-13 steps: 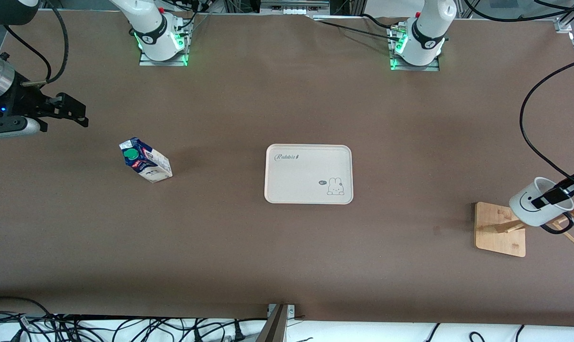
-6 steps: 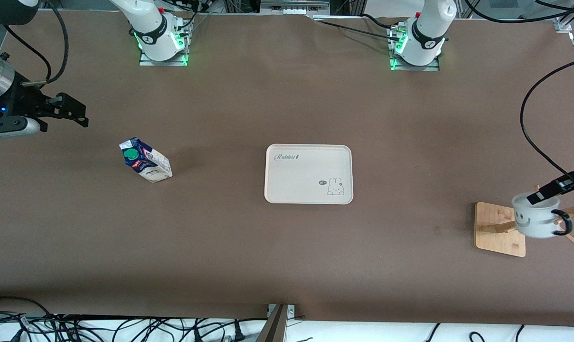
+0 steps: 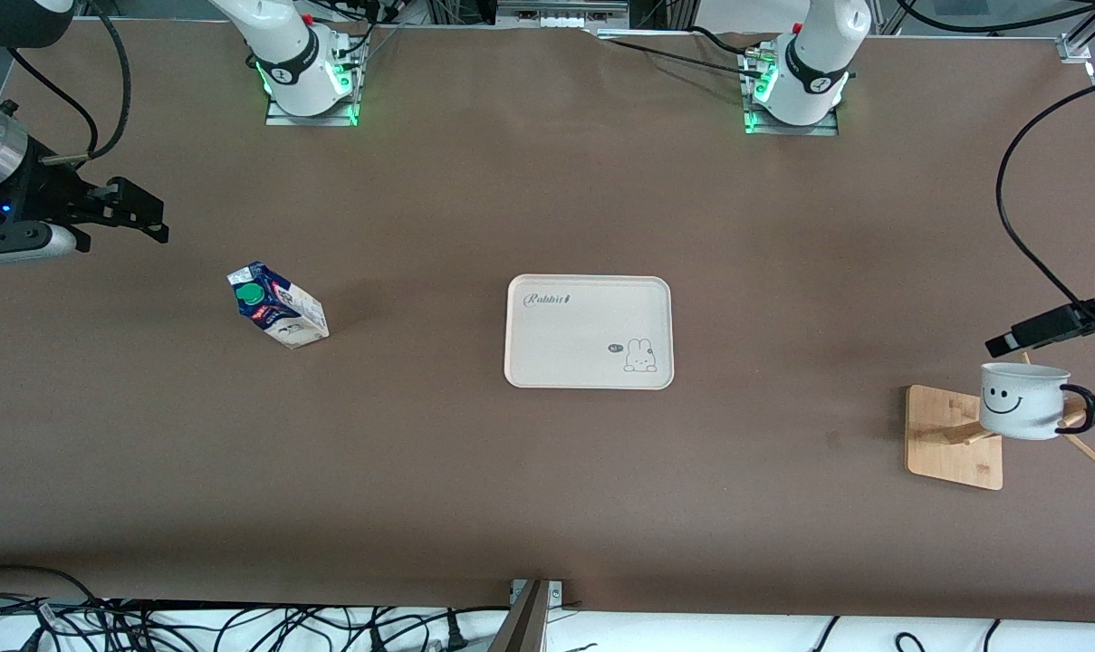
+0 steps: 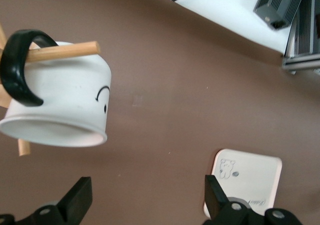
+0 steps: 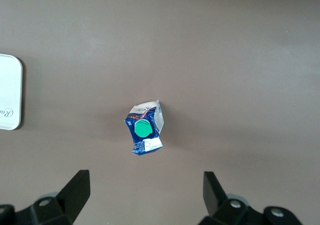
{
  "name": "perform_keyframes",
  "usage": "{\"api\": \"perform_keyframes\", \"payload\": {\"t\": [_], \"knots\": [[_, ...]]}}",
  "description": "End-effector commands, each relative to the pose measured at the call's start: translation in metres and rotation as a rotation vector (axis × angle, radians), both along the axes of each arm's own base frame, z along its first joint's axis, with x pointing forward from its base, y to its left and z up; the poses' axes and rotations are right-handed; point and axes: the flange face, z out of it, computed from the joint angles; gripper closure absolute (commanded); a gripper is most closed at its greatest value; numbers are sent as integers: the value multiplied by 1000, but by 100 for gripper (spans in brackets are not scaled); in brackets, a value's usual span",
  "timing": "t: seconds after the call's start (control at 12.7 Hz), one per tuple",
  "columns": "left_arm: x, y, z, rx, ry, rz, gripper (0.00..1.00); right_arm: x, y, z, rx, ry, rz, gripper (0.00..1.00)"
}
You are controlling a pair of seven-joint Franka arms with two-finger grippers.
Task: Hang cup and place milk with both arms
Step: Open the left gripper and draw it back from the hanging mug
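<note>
The white cup (image 3: pixel 1020 412) with a smiley face hangs by its black handle (image 3: pixel 1082 409) on a peg of the wooden rack (image 3: pixel 950 444) at the left arm's end of the table. My left gripper (image 3: pixel 1018 340) is open and empty just above the cup, apart from it. In the left wrist view the cup (image 4: pixel 60 105) hangs on the peg (image 4: pixel 62 51), clear of the open left gripper (image 4: pixel 146 197). The milk (image 3: pixel 278 305) stands on the table toward the right arm's end. My right gripper (image 3: pixel 153 217) is open and empty, up over the table beside the milk (image 5: pixel 145 127).
A cream tray (image 3: pixel 589 331) with a rabbit print lies in the middle of the table; it also shows in the left wrist view (image 4: pixel 247 180) and the right wrist view (image 5: pixel 10 92). Black cables hang near both grippers.
My left gripper let go of the cup and moved up away from it. The cup swung from tilted to hanging level on the peg. The right arm has not moved.
</note>
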Motion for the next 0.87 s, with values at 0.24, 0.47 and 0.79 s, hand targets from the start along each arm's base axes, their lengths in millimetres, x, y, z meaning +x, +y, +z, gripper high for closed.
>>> {"api": "perform_keyframes", "payload": {"t": [0.24, 0.47, 0.79], "knots": [[-32, -78, 69, 238, 30, -205, 0, 1, 0, 4, -6, -9, -1, 0], [-48, -121, 67, 349, 40, -370, 0, 2, 0, 3, -6, -8, -1, 0], [-48, -132, 65, 344, 70, -417, 0, 2, 0, 3, -6, -8, -1, 0]]}}
